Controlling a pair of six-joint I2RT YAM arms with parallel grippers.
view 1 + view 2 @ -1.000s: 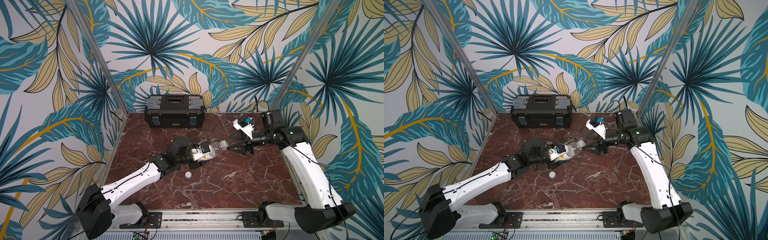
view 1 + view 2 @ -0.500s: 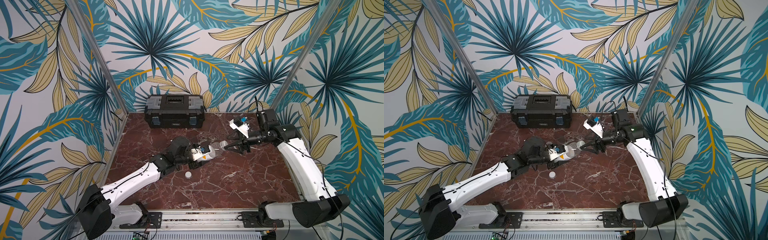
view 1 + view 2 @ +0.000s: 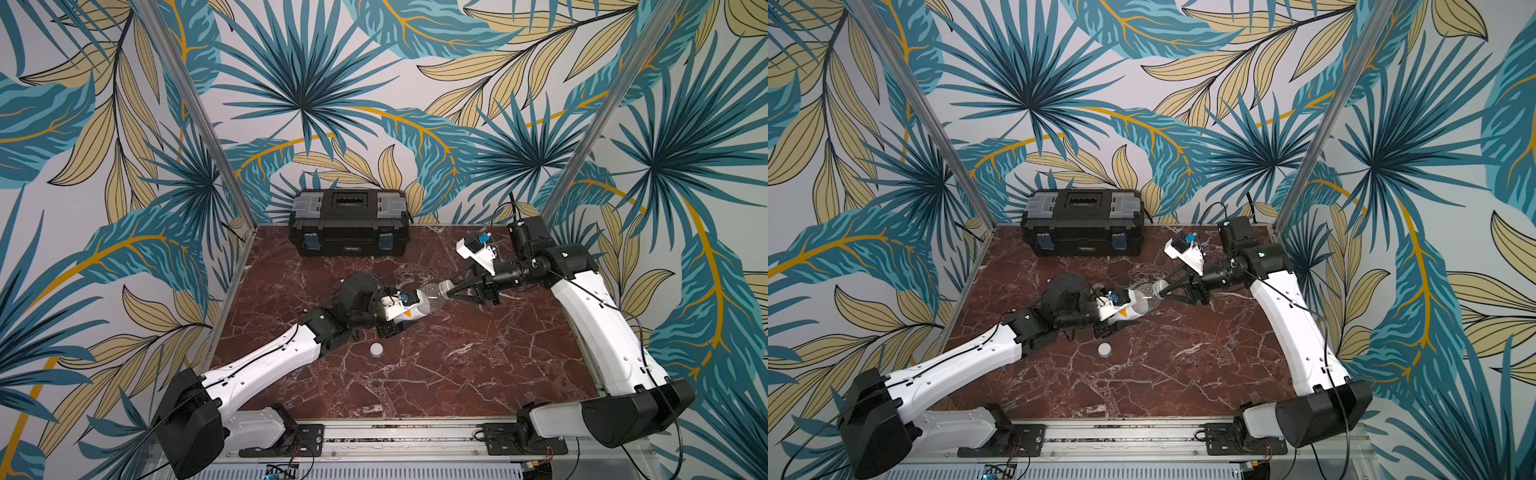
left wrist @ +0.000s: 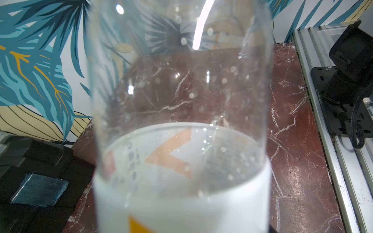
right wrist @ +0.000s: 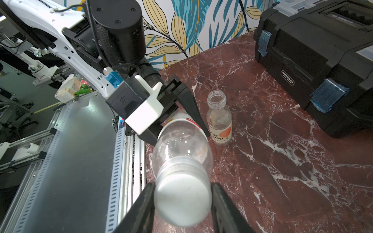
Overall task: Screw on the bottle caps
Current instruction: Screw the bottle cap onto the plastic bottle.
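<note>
Progress: first cap going on, second untouched. On the held bottle, left tool (image 5: 177,129) is clamped round the labelled body of the clear plastic bottle with white label and orange marks (image 5: 181,145), holding it tilted above the red marble worktop (image 3: 457,374) with its neck toward the right arm. At the neck, right tool (image 5: 182,187) is clamped on the small round white plastic cap (image 5: 182,201), which sits on that neck. Thread engagement isn't visible, so my read is tightening in hand, not confirmed seated. Meanwhile the smaller clear plastic bottle with peach-marked label (image 5: 219,119) stands upright on the worktop just beside the held one, neck open, no cap. In both top views the loose white round cap (image 3: 376,349) lies flat on the worktop near the left arm, apart from both bottles. Black plastic toolbox (image 3: 349,232) at the back is not involved. Remaining: finish this cap, then fetch the loose one and screw it onto the upright bottle.
</note>
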